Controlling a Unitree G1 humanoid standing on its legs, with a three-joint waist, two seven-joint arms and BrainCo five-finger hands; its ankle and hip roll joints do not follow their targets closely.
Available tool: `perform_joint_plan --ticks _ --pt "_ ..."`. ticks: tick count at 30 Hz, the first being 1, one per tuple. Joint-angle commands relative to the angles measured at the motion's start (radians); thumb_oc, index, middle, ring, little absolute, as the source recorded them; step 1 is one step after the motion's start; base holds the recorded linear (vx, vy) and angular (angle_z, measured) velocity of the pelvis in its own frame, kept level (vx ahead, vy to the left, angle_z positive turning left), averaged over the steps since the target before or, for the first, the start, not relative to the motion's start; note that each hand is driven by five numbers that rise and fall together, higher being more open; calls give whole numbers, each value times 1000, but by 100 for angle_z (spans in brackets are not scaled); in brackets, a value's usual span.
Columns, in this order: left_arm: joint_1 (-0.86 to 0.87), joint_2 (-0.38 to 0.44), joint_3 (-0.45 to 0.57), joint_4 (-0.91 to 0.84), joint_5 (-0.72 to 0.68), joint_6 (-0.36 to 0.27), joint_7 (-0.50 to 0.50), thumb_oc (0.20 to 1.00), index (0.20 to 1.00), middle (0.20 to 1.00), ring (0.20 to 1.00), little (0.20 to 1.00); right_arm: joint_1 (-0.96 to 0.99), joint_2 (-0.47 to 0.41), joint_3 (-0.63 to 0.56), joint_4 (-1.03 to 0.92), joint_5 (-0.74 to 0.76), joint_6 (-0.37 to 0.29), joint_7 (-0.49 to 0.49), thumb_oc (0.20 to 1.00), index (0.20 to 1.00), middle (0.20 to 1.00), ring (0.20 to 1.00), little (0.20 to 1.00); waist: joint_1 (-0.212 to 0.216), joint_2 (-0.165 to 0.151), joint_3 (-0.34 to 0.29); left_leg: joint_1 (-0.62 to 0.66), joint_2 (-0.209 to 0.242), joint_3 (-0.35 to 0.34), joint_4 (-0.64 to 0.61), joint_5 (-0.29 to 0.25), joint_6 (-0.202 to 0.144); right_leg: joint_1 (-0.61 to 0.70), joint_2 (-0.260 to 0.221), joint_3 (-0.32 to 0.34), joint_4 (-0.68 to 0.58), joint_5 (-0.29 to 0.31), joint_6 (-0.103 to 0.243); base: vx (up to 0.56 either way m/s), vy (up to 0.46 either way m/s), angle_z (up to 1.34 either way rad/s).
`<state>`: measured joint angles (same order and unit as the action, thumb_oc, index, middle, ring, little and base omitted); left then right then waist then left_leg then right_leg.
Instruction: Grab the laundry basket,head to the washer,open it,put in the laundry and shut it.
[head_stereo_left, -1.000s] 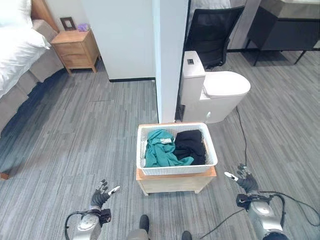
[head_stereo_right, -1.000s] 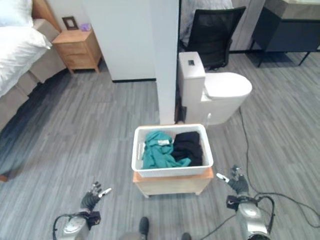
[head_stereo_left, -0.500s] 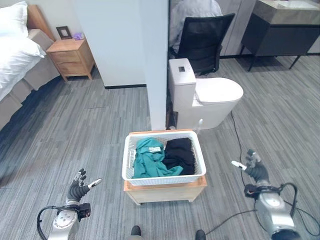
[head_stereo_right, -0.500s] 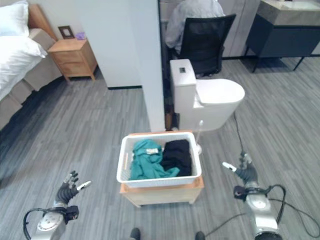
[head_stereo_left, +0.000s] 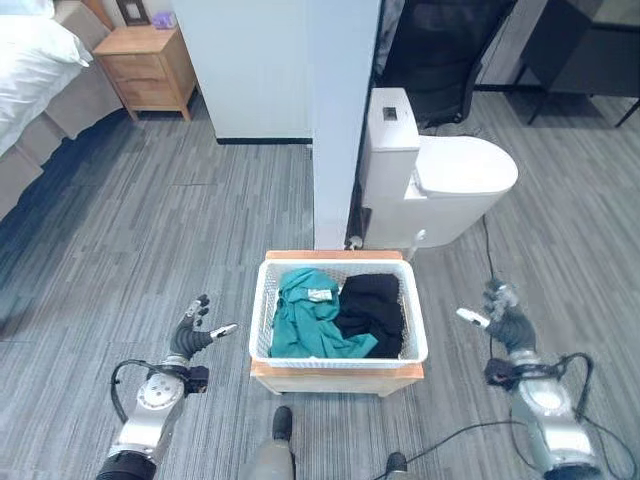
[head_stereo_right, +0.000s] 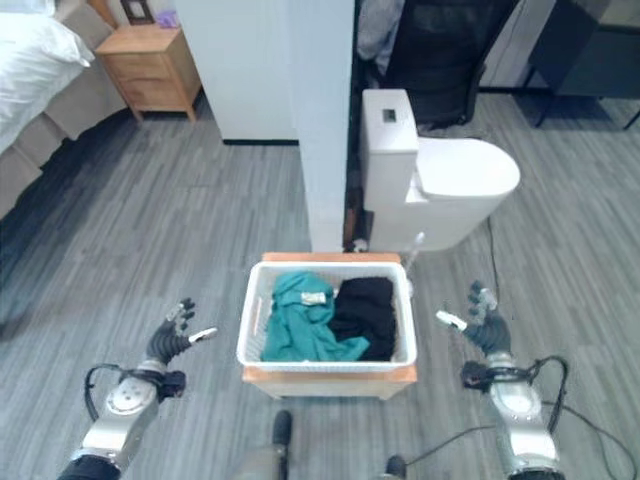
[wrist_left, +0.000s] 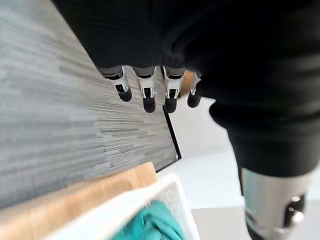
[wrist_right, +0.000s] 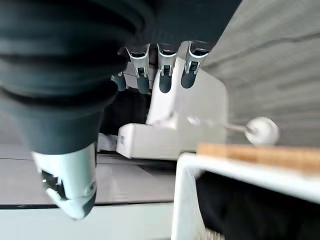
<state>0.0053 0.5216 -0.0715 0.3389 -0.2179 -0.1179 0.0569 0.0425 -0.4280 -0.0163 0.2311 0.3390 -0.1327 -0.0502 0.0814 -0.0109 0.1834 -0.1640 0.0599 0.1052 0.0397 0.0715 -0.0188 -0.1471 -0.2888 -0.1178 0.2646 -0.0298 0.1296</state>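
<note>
On a low wooden stand (head_stereo_left: 335, 372) sits the white mesh laundry basket (head_stereo_left: 337, 352), untouched. Left hand (head_stereo_left: 190, 338) and right hand (head_stereo_left: 507, 323) flank it, fingers relaxed, empty. Recommend closing symmetrically on both end rims.

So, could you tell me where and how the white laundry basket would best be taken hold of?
Probably by the two short end walls of the laundry basket, one hand from each side. It sits level on a low wooden stand, and the left hand and right hand are open, apart from it, flanking those ends. The clothes lie below the rim, leaving it free.
</note>
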Motion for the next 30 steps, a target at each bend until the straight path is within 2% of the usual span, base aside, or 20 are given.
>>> perform_joint_plan --ticks 1,2,3,7,8,12,14,15,20,26,30 --pt "18 57 73 -104 42 -15 -7 1000 1000 1000 1000 1000 -121 -30 6 4 -10 -23 3 1000 1000 1000 1000 1000 34 4 15 -54 70 -21 51 -30 -33 5 -7 -58 -52 149 62 1 -33 -62" --pt "16 61 71 -109 38 -11 -10 1000 1000 1000 1000 1000 -123 -25 7 8 -7 -23 -1 1000 1000 1000 1000 1000 32 7 23 -53 72 -22 51 -30 -33 -2 -6 -56 -61 161 68 33 -50 -57" --pt "7 60 70 -111 33 -9 -13 1000 1000 1000 1000 1000 -118 -18 4 9 0 -22 -7 1000 1000 1000 1000 1000 32 5 24 -53 72 -20 52 -34 -35 19 -1 -54 -93 139 66 52 -39 -12" --pt "2 61 64 -156 32 -3 -34 1000 1000 1000 1000 1000 -96 -19 -15 7 -6 -18 -5 1000 1000 1000 1000 1000 33 -3 16 -49 63 -25 61 -46 -45 70 -1 -72 -163 126 61 92 -60 17" --pt "10 60 59 -169 25 -1 -46 1000 1000 1000 1000 1000 -92 -30 -18 5 -17 -15 -2 1000 1000 1000 1000 1000 38 -4 -3 -51 67 -26 54 -41 -56 90 3 -99 -201 118 64 56 -77 17" --pt "-16 60 38 -125 49 17 -44 1000 1000 1000 1000 1000 -102 -49 -15 -10 -27 -6 0 1000 1000 1000 1000 1000 36 -5 -15 -61 79 -42 37 -18 -73 93 19 -100 -218 93 59 28 -73 -2" --pt "-36 48 20 -81 36 21 -43 1000 1000 1000 1000 1000 -106 -53 -14 -17 -27 -6 -1 1000 1000 1000 1000 1000 32 -4 -16 -64 82 -49 30 -11 -76 90 26 -95 -218 83 55 -2 -46 -3" --pt "-97 28 -19 31 25 33 -20 1000 1000 1000 1000 1000 -113 -60 0 -23 -27 -1 -1 1000 1000 1000 1000 1000 21 -3 -16 -67 88 -57 22 0 -81 86 38 -88 -214 70 48 1 -47 1" --pt "-231 -23 -111 217 56 45 8 1000 1000 1000 1000 1000 -109 -75 27 -52 -21 3 5 1000 1000 1000 1000 1000 -7 0 -9 -68 109 -68 18 12 -92 74 62 -78 -196 42 32 -5 -36 7" --pt "-337 -83 -156 318 -78 41 34 1000 1000 1000 1000 1000 -143 -74 56 -85 32 -23 -11 1000 1000 1000 1000 1000 -26 -7 36 -97 135 -70 13 33 -97 27 85 -71 -191 49 32 -83 -30 -1" --pt "-423 -133 -166 484 -103 26 88 1000 1000 1000 1000 1000 -152 -54 79 -95 79 -46 -27 1000 1000 1000 1000 1000 -37 -25 68 -121 144 -70 18 37 -100 -1 91 -64 -194 61 31 -71 -20 1"
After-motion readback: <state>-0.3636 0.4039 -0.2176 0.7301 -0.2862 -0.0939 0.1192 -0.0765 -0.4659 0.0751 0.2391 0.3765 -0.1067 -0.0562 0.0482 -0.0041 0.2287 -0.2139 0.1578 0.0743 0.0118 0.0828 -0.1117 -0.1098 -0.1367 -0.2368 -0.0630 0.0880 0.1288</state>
